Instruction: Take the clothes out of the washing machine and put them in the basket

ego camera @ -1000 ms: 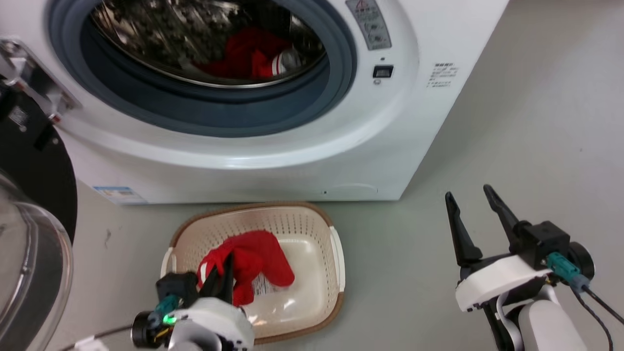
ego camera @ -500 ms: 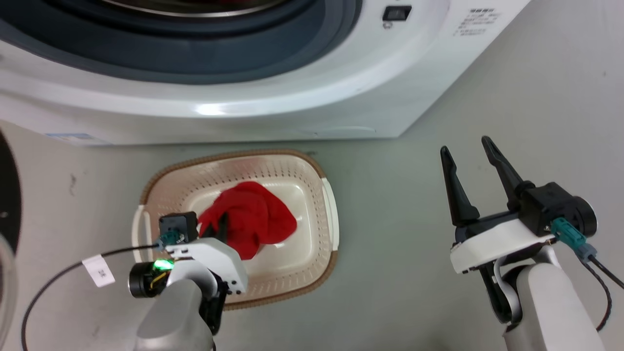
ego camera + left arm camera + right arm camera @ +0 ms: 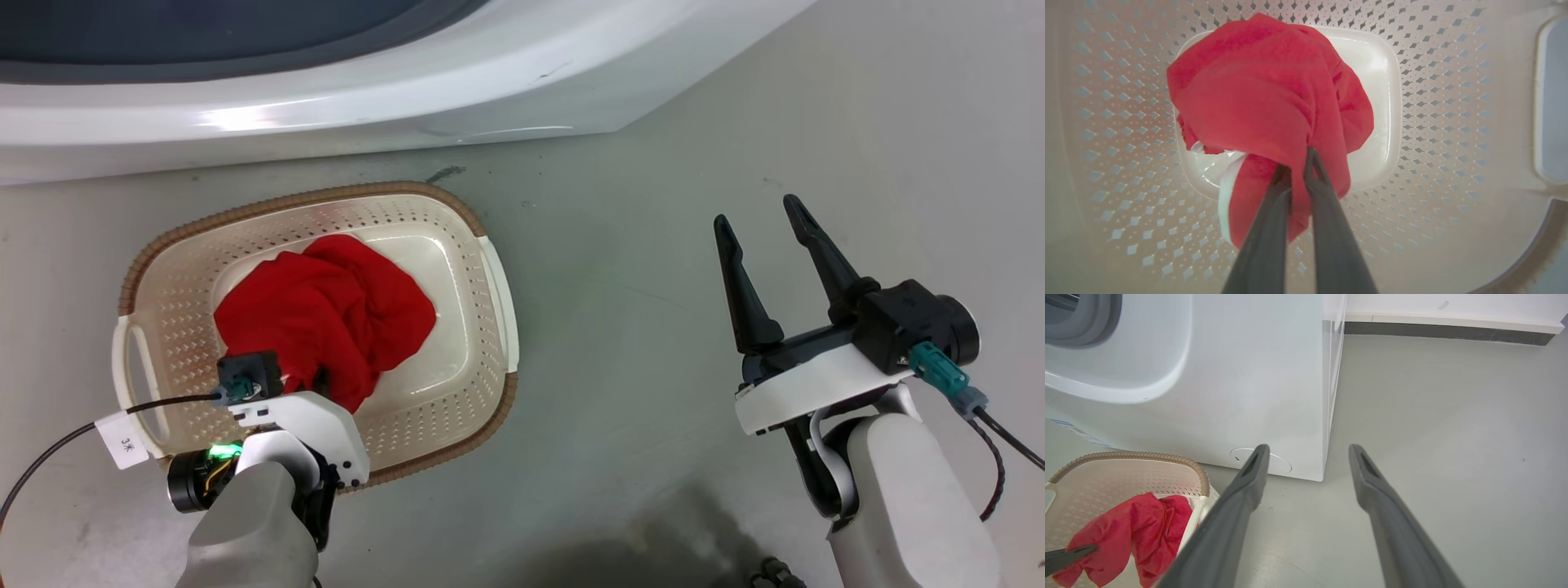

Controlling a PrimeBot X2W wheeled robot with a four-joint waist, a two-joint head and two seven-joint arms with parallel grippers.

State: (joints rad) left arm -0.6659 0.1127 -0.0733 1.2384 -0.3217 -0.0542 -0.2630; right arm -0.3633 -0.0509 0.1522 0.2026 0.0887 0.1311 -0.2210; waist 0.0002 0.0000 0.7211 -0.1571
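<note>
Left gripper (image 3: 1297,161) pinching clothes (image 3: 1257,94) inside basket (image 3: 1433,102); right gripper (image 3: 755,211) spread wide

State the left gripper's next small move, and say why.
Probably open the left gripper and let go. It is shut on the red garment, which hangs bunched inside the basket. The right gripper stands open, apart over the floor.

red clothes (image 3: 326,310) bunched inside cream brown-rimmed basket (image 3: 367,189), basket just before white washing machine (image 3: 326,122)
</note>
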